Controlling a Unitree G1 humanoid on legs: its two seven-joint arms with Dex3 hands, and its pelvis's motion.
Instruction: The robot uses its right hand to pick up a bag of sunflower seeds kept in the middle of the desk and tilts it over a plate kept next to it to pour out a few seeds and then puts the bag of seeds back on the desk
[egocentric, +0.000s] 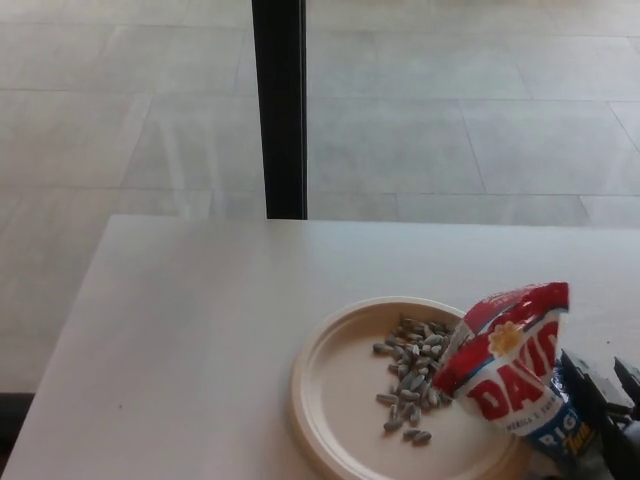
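Observation:
A red, white and blue bag of sunflower seeds (508, 368) hangs over the right edge of the cream plate (318, 372), its open mouth at the top. My right hand (603, 412) comes in at the bottom right corner and is shut on the bag's lower blue end. Only the black fingers (588, 382) show; the rest of the hand is cut off by the picture edge. A pile of grey seeds (411, 376) lies in the middle and right of the plate, just left of the bag. The left hand does not show.
The white desk (190, 330) reaches its far edge about halfway up the picture and slants off at the left. Beyond it are a black pillar (278, 100) and a grey tiled floor (450, 110).

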